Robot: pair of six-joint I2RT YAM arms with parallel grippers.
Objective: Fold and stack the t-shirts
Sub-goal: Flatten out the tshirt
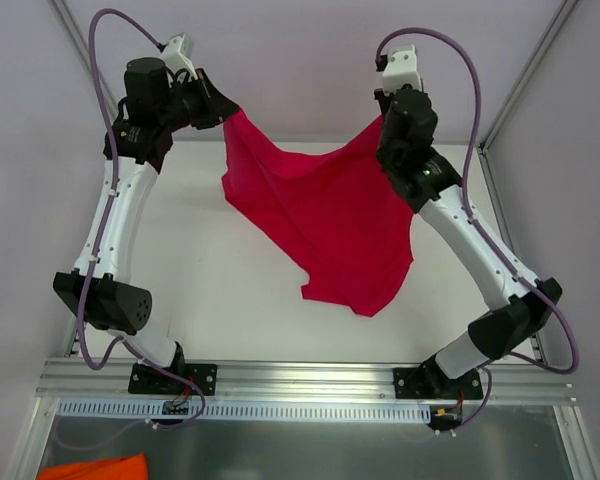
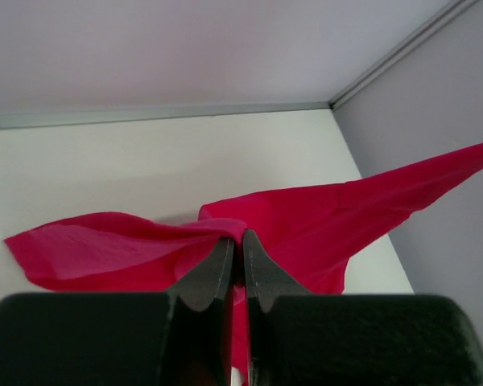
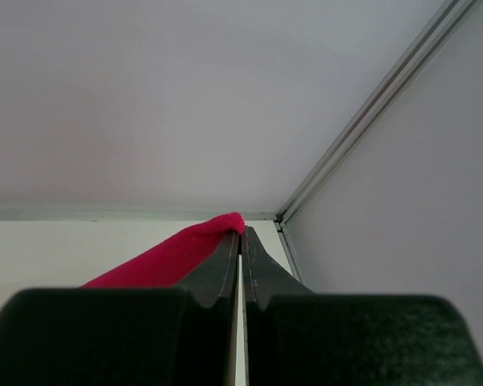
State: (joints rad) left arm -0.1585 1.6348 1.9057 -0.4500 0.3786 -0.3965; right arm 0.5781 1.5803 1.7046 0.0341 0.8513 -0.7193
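A plain crimson t-shirt (image 1: 325, 215) hangs stretched between both arms above the white table, its lower end trailing toward the table's middle. My left gripper (image 1: 223, 108) is shut on the shirt's upper left corner; in the left wrist view the fabric (image 2: 306, 229) is pinched at the fingertips of that gripper (image 2: 236, 239) and spreads away to both sides. At the shirt's upper right corner my right gripper (image 1: 383, 128) is shut on the cloth. In the right wrist view a red fold (image 3: 185, 253) bunches over the tip of the closed gripper (image 3: 241, 235).
The white table (image 1: 200, 270) is enclosed by pale walls with metal frame posts (image 1: 520, 90) at the back corners. An orange cloth (image 1: 92, 468) lies below the front rail at the bottom left. Both arm bases sit on the near rail (image 1: 310, 380).
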